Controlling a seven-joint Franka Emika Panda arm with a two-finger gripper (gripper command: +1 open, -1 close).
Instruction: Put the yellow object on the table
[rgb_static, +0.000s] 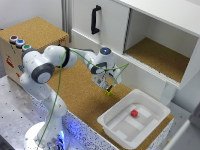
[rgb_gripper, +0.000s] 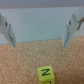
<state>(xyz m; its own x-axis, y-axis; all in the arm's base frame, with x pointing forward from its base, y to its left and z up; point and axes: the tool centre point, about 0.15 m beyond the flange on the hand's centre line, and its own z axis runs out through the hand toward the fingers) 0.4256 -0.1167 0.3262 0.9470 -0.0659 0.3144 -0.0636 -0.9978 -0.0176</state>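
Exterior view: white arm (rgb_static: 47, 67) w/ thin yellow-green cable (rgb_static: 60, 87) reaches from its base at near left, bent at the elbow, wrist turned down over the brown cork desk (rgb_static: 75, 95). Pincer (rgb_static: 108, 89) hangs low above the desk, just left of the white tray (rgb_static: 117, 131). Yellow object (rgb_static: 108, 92) shows as a tiny bright speck at the fingertips; contact w/ desk cannot be told here. Tray holds a small red block (rgb_static: 134, 113) and blocks the desk's right end. Far side: white cabinet (rgb_static: 150, 30) w/ black handle (rgb_static: 94, 19) and an open cork-floored compartment. Far left: cork box (rgb_static: 35, 37) w/ coloured buttons (rgb_static: 20, 43).

Wrist view: pincer (rgb_gripper: 41, 35) released, fingers (rgb_gripper: 8, 31) spread wide apart. Yellow object (rgb_gripper: 45, 74) lies on the desk (rgb_gripper: 20, 65), apart from both fingers, a dark mark on its top face. White cabinet front fills the background. Tray, block and box not seen here.
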